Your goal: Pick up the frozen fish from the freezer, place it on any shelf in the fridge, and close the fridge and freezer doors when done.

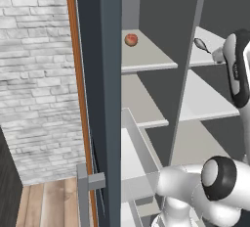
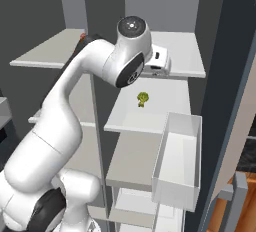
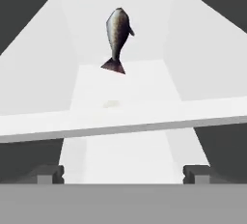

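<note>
From behind the arm on its left, we look forward and down into the open cabinet, close to the fridge (image 1: 146,103) shelves. From its right, we face the freezer (image 2: 155,111) shelves; both views share these shelves. On the hand, we look along the gripper (image 3: 123,174), close over a shelf (image 3: 120,121).

A red fruit (image 1: 131,39) sits on an upper board at the left. A green leafy lump (image 2: 143,99) lies on a middle board at the right. A white brick wall (image 1: 34,74) stands left, above a wood floor (image 1: 46,204).
</note>
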